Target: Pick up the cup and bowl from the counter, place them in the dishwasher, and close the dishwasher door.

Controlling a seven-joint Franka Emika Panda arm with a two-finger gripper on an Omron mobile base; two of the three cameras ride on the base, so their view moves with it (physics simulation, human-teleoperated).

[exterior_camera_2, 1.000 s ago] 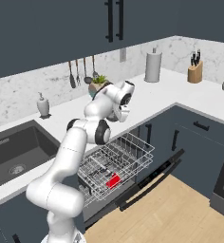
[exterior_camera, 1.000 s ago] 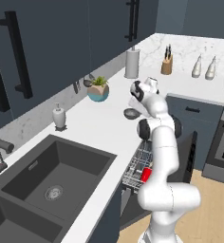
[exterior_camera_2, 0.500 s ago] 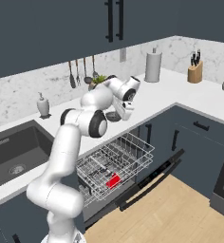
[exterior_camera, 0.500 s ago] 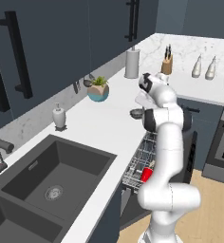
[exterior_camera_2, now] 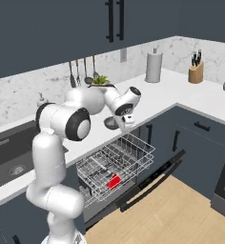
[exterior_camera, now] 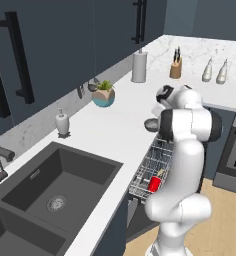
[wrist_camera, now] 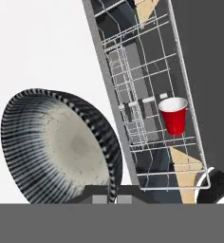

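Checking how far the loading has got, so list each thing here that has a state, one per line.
bowl: gripped by its rim, lifted off the counter, tilted.
gripper: shut on the bowl's rim.
cup: lying in the rack, on its side.
rack: pulled out over the door.
dishwasher door: open, folded down.
sink: nothing in the near basin, tap not running.

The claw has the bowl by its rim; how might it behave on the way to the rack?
The bowl looks rigid, so it should keep its shape. Pinched at one edge by the claw and tilted, it may swing or slip.
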